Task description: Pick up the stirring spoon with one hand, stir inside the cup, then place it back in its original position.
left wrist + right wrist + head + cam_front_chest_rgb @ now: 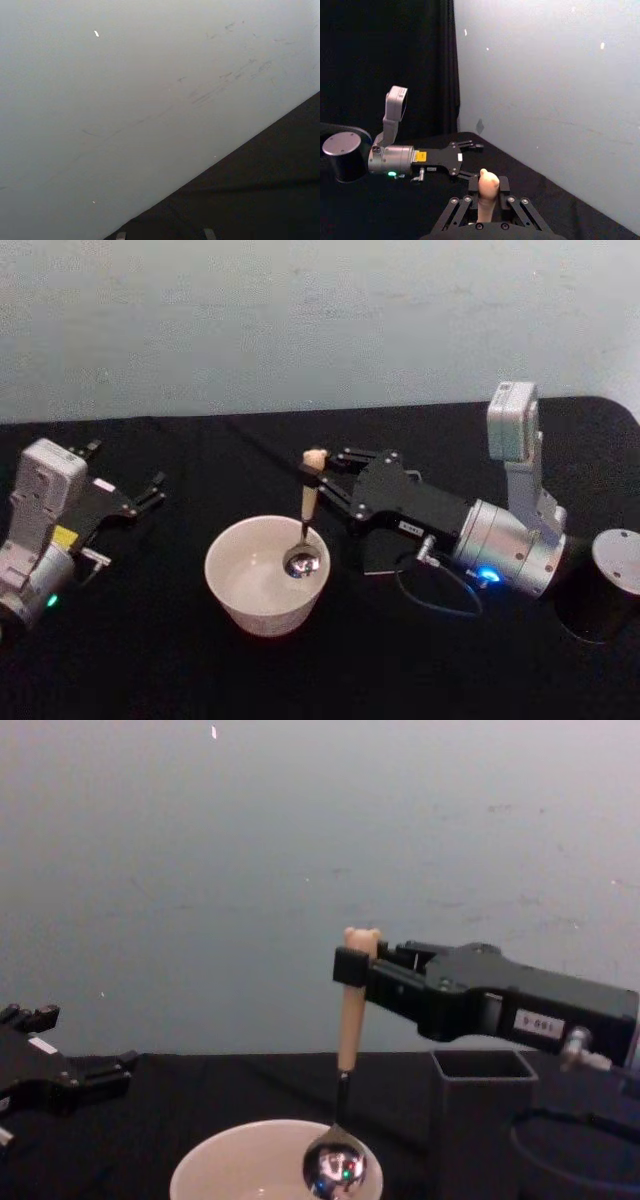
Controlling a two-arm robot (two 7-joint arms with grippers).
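Right pincer (319, 469) clamps the stirring spoon (308, 502) upright, bowl inside the cup (248, 612); left pincer (127, 464) rests released, well apart.

No legible txt anywhere. White label (538, 1020) on right gripper (350, 965) body: dark chars, too small to read. Yellow sticker (65, 537) on left gripper (125, 465) body: also unreadable.

Right hand (488, 185) clamps the spoon (486, 202) by its beige, bear-topped handle, which stands upright between black fingers. Farther off, the left hand (473, 160) hangs spread above the black tabletop (395, 212), beside a pale wall (545, 90).
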